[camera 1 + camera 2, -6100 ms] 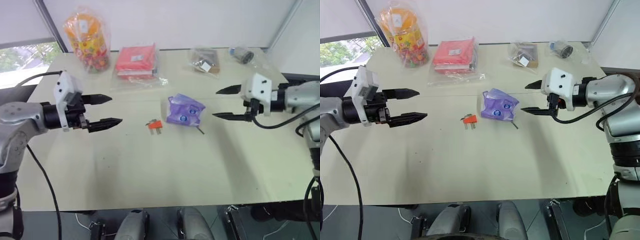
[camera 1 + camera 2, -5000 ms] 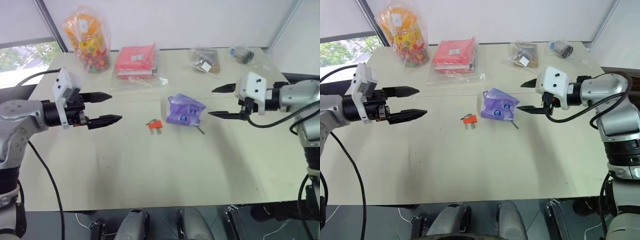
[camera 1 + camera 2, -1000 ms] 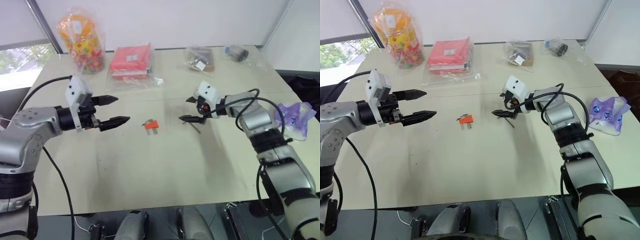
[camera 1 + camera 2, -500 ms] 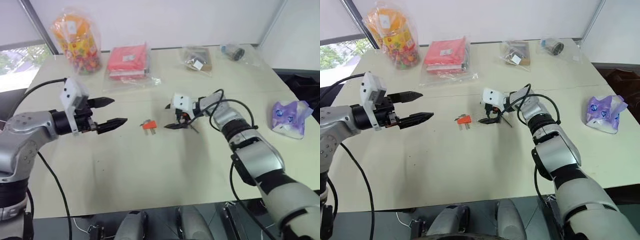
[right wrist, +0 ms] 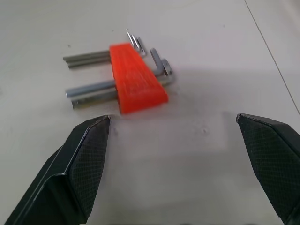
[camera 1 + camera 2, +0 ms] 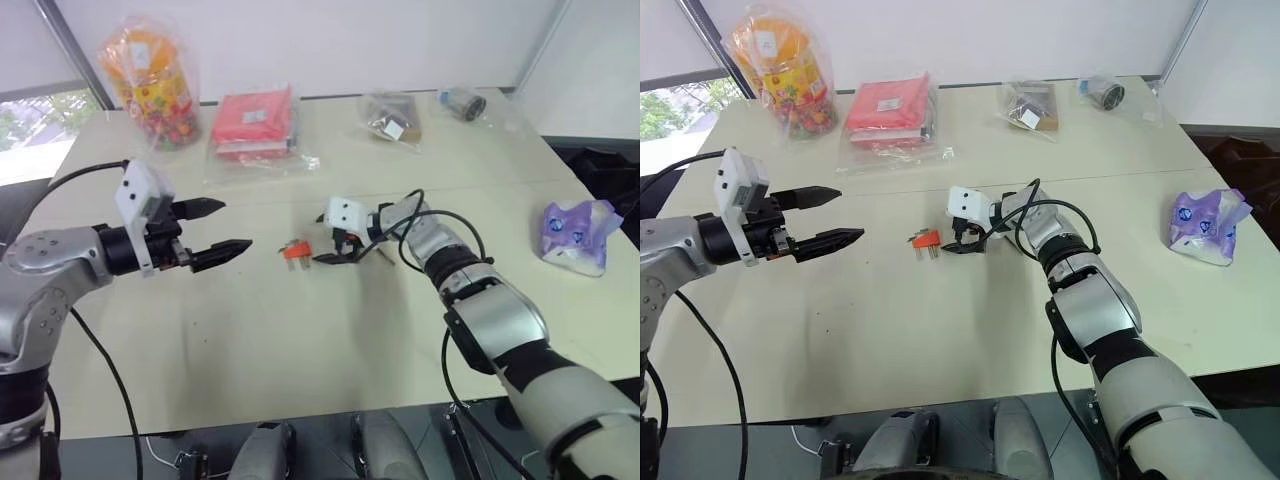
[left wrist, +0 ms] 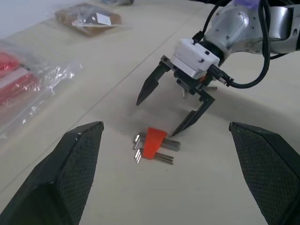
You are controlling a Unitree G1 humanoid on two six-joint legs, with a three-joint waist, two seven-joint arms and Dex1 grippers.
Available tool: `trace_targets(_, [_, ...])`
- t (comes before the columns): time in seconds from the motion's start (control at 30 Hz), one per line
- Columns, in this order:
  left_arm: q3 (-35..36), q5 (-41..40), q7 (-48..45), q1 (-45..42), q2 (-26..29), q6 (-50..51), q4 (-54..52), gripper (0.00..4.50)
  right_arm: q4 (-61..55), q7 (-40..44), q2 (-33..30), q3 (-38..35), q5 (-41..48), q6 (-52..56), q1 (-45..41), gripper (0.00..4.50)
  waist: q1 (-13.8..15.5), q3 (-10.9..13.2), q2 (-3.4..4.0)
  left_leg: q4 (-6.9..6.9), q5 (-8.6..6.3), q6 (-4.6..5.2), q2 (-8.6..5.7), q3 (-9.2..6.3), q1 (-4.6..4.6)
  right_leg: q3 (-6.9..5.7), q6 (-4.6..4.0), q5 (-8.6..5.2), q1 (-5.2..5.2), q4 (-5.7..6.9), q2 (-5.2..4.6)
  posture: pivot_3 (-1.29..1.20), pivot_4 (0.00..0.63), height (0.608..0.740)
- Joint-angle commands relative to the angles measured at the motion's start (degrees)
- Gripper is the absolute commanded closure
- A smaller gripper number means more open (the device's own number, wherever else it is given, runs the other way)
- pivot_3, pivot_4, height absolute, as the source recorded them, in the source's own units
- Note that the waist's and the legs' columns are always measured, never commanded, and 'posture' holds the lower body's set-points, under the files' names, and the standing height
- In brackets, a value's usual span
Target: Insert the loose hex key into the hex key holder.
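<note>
The right claw (image 6: 333, 247) hangs low over the counter (image 6: 300, 340) with its two black fingers spread wide and nothing between them, its tips just beside the hex key holder (image 6: 295, 250). That orange block lies flat, with what looks like four or five grey keys through it; from the right wrist view they overlap, so the count is unsure. The loose hex key (image 6: 386, 255) is mostly hidden behind the right claw, with a thin dark sliver showing on the counter. The left claw (image 6: 222, 228) hovers well to the left, also spread and empty. Along the far edge sit four packets, and one purple bag (image 6: 574, 232) lies off to the right.
</note>
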Motion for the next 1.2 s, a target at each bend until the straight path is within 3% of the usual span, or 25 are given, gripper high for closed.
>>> trace_targets(0.03, [2.4,-1.0,0.4,-0.2,1.0,-0.2,-1.7,0.0,-0.9,0.4,1.3,-0.9,0.1,-0.1,0.4,0.04,0.0,0.0,0.0,0.0,0.0,0.0,0.0,0.0,0.0,0.0,0.0,0.0,0.01,0.0,0.0,0.0,0.15,0.74])
trace_targets(0.47, [1.9,-1.0,1.1,-0.2,0.7,-0.4,-1.8,0.0,-3.0,3.2,4.4,-1.6,0.4,2.8,2.6,0.04,-0.1,0.0,0.01,-0.01,0.0,0.0,0.01,-0.01,0.01,0.0,0.0,0.0,0.0,0.01,0.01,0.0,0.15,0.74])
trace_targets(0.9, [1.9,-0.9,1.6,0.2,0.5,-0.5,-2.1,0.0,-2.2,0.0,4.1,-1.1,-2.1,5.9,2.8,0.04,-0.1,-0.1,0.02,-0.01,0.0,-0.01,0.01,-0.01,0.08,0.0,0.0,0.0,0.05,0.03,0.02,0.0,0.15,0.74])
trace_targets(1.0, [1.7,-0.8,1.6,0.1,0.4,-0.7,-2.0,0.0,-1.9,-0.5,4.1,-1.3,-2.3,6.5,2.9,0.86,-0.1,-0.1,0.02,0.0,0.01,-0.02,0.01,-0.02,0.12,0.0,0.0,0.0,0.1,0.03,0.02,0.0,0.15,0.74])
trace_targets(1.17, [1.6,-0.5,1.7,-0.2,0.2,-1.0,-1.8,0.0,-1.3,-1.4,4.0,-0.7,-2.9,6.9,3.3,3.34,0.1,-0.1,0.02,0.01,0.04,-0.07,0.01,-0.03,0.13,0.0,0.0,0.0,0.12,0.03,0.02,0.0,0.15,0.74])
trace_targets(1.2, [1.6,-0.4,1.7,-0.2,0.2,-1.1,-1.8,0.0,-1.2,-1.6,4.0,-0.6,-3.0,6.9,3.3,3.52,0.1,-0.1,0.02,0.02,0.04,-0.08,0.0,-0.05,0.14,0.0,0.0,0.0,0.15,0.03,0.02,0.0,0.15,0.74])
